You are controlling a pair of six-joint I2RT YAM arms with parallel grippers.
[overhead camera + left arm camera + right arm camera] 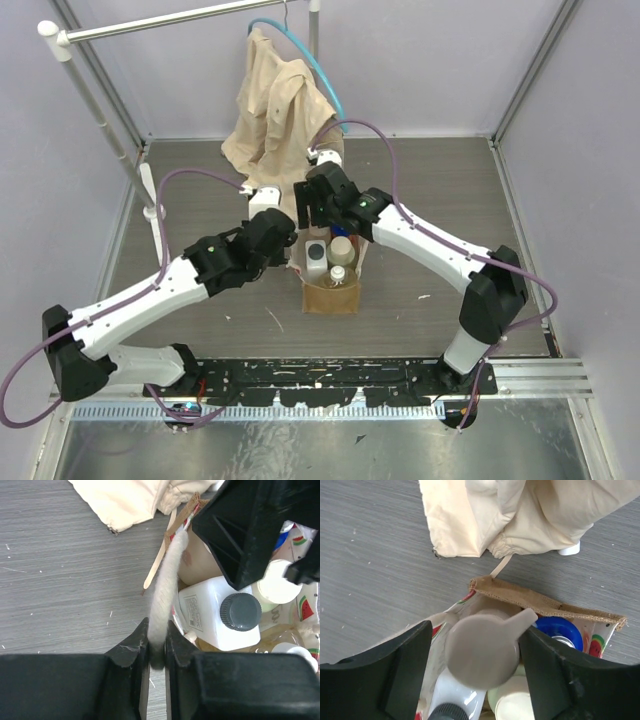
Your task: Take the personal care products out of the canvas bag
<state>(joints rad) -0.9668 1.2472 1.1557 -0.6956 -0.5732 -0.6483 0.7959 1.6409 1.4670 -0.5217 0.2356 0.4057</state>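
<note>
Two robot arms reach inward over a grey wood-grain worktop [200, 170] to a small tan canvas bag [330, 298] standing upright between them, near the middle of the worktop. The left hand [157, 650] is pinched tight on the bag's cream loop handle [167, 580], which rises out of its closed fingers as a fuzzy band toward the bag's rim. The right hand [476, 630] hangs directly over the bag's open mouth with its two black fingers [395, 675] apart, one on each side of the round head of the peach pump-top bottle [480, 655]. A thin gap shows at one finger; whether the other finger touches the pump head cannot be told. All the bottles in view sit inside the bag. The white jug-shaped bottle [200, 615] with a dark grey cap lies closest to the held handle. A blue cap [560, 632] and a cream cap [275, 585] are packed close beside the pump-top bottle. Behind the bag, a large beige shirt [275, 120] hangs on a blue hanger [318, 70], its hem reaching the worktop just beyond the bag.
</note>
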